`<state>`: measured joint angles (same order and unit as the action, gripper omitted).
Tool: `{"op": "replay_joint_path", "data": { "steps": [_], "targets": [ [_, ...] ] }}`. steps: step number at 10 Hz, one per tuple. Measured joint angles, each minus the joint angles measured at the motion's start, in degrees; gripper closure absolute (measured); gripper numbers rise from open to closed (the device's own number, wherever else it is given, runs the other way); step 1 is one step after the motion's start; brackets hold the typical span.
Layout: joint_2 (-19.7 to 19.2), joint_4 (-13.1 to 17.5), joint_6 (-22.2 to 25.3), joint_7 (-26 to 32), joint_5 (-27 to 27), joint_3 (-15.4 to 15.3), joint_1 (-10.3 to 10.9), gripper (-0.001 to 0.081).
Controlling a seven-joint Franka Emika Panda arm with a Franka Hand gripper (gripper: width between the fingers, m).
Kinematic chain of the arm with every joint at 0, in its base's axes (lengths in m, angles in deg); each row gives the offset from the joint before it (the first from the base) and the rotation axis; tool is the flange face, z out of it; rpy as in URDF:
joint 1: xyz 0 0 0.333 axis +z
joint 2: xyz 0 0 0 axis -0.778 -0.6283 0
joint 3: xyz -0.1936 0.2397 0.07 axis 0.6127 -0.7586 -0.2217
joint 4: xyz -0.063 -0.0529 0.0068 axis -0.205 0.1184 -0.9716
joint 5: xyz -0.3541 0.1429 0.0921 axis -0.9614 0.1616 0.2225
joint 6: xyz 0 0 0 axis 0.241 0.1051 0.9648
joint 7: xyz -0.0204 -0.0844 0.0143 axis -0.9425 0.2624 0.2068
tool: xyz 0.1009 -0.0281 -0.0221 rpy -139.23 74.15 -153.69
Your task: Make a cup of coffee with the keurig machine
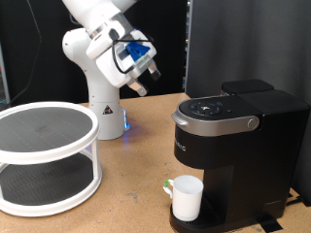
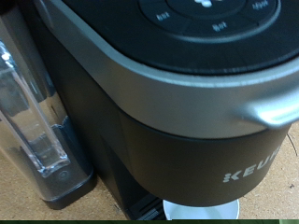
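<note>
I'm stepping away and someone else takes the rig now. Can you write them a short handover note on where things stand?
Gripper: raised in the air to the exterior view's left of the keurig machine, touching nothing and holding nothing.
Cup: already standing upright on the machine's drip base, under the brew head.
Machine lid: down.
Done: cup placed.
Left: no coffee is seen flowing; whether a pod is loaded cannot be seen.

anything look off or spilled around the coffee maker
Nothing stands out. The cup stands upright on the keurig machine drip base, lid shut, no spill on the table. The gripper hangs above, apart from both.
</note>
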<state>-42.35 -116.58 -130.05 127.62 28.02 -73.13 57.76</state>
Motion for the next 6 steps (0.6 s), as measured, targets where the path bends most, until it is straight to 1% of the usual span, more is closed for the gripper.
{"op": "replay_joint_path", "data": {
  "steps": [2, 5, 6],
  "targets": [
    [1.7, 0.5, 3.2, -1.0, -2.8, 0.0, -1.0, 0.0001],
    [1.6, 0.4, 3.1, -0.9, -1.7, 0.1, -0.9, 0.0001],
    [1.6, 0.6, 3.0, -0.9, -0.5, 0.1, -0.7, 0.0001]
  ]
}}
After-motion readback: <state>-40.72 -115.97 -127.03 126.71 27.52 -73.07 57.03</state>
